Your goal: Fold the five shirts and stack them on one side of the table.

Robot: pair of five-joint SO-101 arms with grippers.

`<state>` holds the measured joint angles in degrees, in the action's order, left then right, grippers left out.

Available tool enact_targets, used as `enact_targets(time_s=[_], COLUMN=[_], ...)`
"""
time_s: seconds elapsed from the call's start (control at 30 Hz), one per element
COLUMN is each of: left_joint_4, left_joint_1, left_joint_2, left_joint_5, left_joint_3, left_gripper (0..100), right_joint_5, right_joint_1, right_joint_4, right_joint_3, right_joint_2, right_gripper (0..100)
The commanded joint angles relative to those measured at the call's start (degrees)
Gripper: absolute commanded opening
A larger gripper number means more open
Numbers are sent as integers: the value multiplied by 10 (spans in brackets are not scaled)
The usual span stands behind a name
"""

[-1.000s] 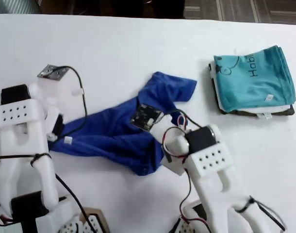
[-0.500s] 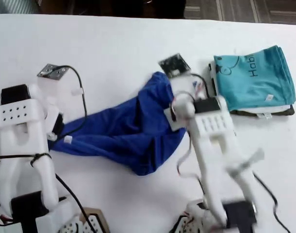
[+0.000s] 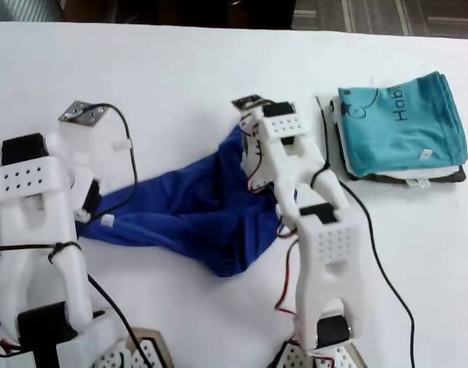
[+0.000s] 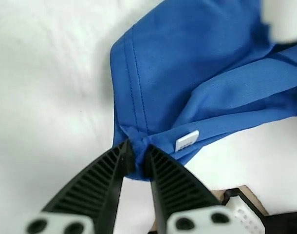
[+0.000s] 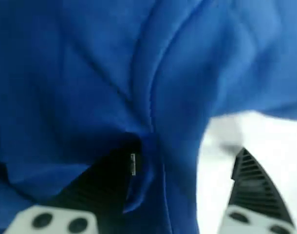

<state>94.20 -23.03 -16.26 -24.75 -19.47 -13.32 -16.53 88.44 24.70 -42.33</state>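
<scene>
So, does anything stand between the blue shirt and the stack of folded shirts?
Only the right arm, which leans over the blue shirt's edge nearest the stack. Nothing else visible lies between them.

Dark lettering (image 3: 401,107) runs across the top face of the folded teal shirt (image 3: 395,138), cut short at the fold, beside a line drawing (image 3: 362,103). The white tag (image 4: 187,140) on the blue shirt (image 4: 197,58) is too small to read.
</scene>
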Motion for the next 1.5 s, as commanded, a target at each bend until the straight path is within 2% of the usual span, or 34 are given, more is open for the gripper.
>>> enact_targets(time_s=[0.0, 0.03, 0.1, 0.4, 0.5, 0.6, 0.7, 0.83, 1.03, 1.13, 1.3, 1.47], left_joint_4=[-4, -4, -4, -30, -33, -30, -28, -52, -167, -215, -236, -236], left_joint_1=[5, 5, 5, 3, 4, 4, 6, 6, 6, 5, 6, 6], left_joint_2=[-21, -21, -21, -25, -25, -25, -23, -20, -22, -25, -25, -25], left_joint_5=[3, 3, 3, 4, 7, 7, 7, 4, 4, 7, 40, 51], left_joint_3=[2, 2, 2, 13, 43, 98, 138, 119, -34, -85, -100, -96], left_gripper=[27, 27, 27, 27, 27, 27, 27, 27, 27, 27, 27, 27], right_joint_5=[6, 8, 9, 1, -43, -76, -77, -77, -77, -80, -76, -76], right_joint_1=[0, 0, 4, 13, 13, 13, 13, 13, 22, 26, 20, -7], right_joint_4=[39, 45, 58, 42, 15, -21, -36, -34, 0, 49, 130, 130], right_joint_3=[115, 141, 185, 433, 465, 463, 452, 451, 455, 455, 448, 371], right_joint_2=[-48, -56, -62, -67, -67, -69, -92, -149, -160, -110, -35, 39], right_gripper=[87, 9, 41, 20, 20, 21, 23, 37, 226, 211, 166, 156])
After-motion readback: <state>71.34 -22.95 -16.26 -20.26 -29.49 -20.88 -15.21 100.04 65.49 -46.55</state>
